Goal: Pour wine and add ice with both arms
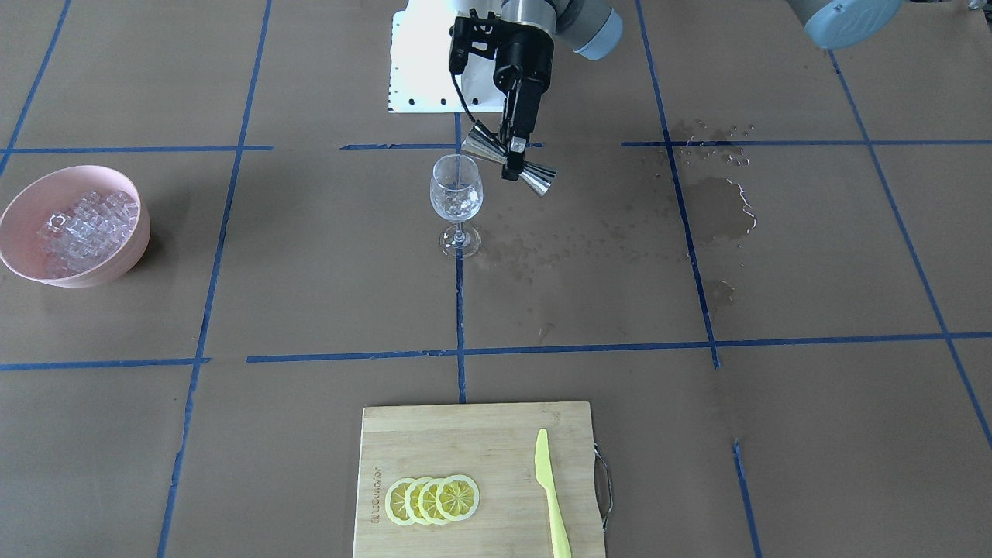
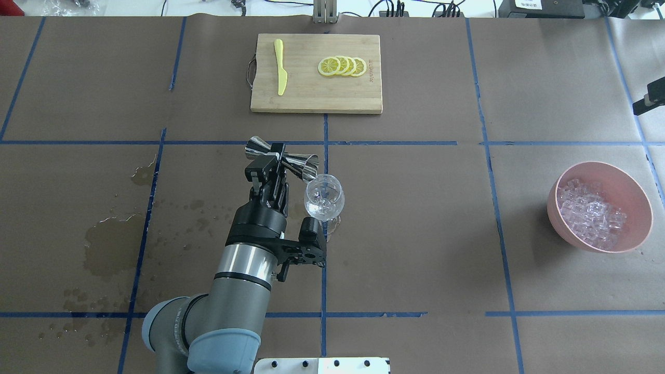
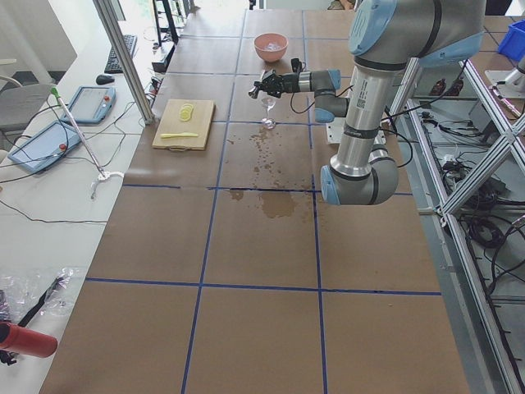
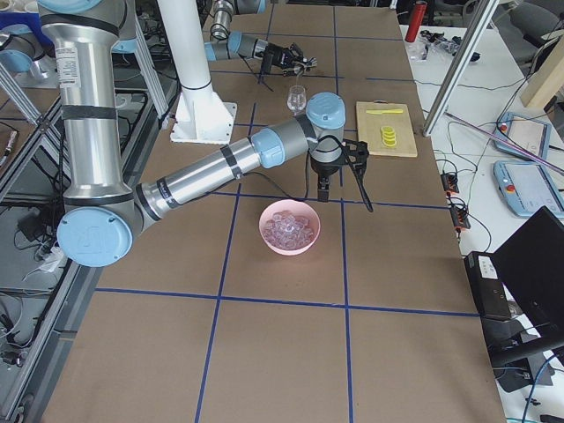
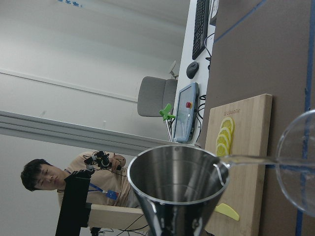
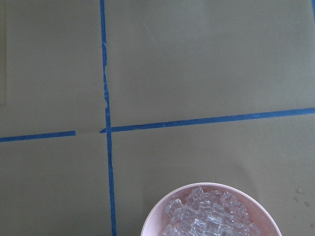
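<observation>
Nothing can be read with certainty. The cutting board carries 1 line of burnt-in lettering along its edge, at 9 o'clock from the lemon slices in the front-facing view, but the letters are too small to make out. In the overhead view, faint pale lettering runs round a grey joint of the left arm, equally illegible.

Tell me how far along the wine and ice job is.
Done: the left hand has the jigger gripped and tipped over the wine glass. In hand: wine is streaming into the glass. Left: the ice sits heaped in the pink bowl, with the right hand hovering near it; none clearly in the glass yet.
</observation>
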`<state>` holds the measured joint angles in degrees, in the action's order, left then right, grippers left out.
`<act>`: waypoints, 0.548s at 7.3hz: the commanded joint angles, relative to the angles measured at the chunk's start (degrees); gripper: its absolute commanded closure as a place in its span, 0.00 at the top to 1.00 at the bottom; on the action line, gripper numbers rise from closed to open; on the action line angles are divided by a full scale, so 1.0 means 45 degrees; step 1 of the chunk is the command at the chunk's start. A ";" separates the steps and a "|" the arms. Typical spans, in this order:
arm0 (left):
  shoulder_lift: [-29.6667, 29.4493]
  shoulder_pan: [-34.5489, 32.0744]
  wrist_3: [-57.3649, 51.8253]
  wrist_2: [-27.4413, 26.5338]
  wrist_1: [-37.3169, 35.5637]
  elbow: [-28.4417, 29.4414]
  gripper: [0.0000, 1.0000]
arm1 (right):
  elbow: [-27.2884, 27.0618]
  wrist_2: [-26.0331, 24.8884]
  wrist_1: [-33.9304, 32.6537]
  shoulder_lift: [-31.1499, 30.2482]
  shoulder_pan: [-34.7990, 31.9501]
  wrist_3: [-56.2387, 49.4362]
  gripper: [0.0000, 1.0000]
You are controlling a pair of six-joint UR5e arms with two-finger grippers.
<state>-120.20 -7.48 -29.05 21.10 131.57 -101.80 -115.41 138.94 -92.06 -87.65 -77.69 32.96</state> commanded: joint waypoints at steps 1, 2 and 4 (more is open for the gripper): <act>-0.0027 -0.0056 -0.0047 -0.0002 0.0000 0.0259 0.00 | -0.0017 0.0003 0.0008 -0.0014 -0.0001 0.0000 1.00; -0.0105 -0.0056 -0.0047 -0.0002 0.0000 0.0279 0.00 | -0.0017 0.0003 -0.0011 -0.0014 -0.0001 0.0000 1.00; -0.0242 -0.0036 -0.0047 -0.0002 0.0000 0.0571 0.00 | -0.0017 0.0003 -0.0011 -0.0033 -0.0001 0.0000 1.00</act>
<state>-121.02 -7.69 -29.26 21.09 131.57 -99.98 -115.48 138.95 -92.06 -87.74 -77.70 32.96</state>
